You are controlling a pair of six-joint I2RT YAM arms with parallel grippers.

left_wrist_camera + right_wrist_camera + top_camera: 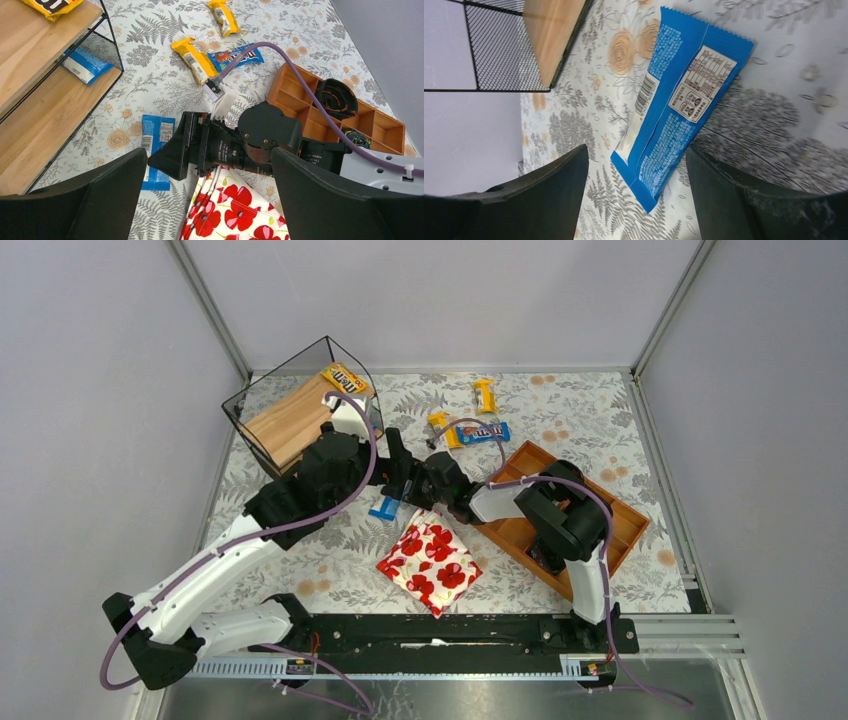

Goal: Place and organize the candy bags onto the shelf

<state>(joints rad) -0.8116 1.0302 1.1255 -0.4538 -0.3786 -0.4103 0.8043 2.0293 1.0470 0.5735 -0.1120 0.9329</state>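
Note:
A blue candy bag lies back side up on the table, just near of the shelf. My right gripper is open and low over it, with the bag's near end between the fingers, not pinched. My left gripper is wide open, hovering above the right gripper's body and holding nothing. On the shelf, a yellow bag rests on the upper board and a blue bag on the lower one. Two yellow bags and a blue one lie farther back.
A white pouch with red poppies lies just near of both grippers. A reddish-brown compartment tray with dark coiled items sits on the right, under the right arm. A purple cable runs over the loose bags.

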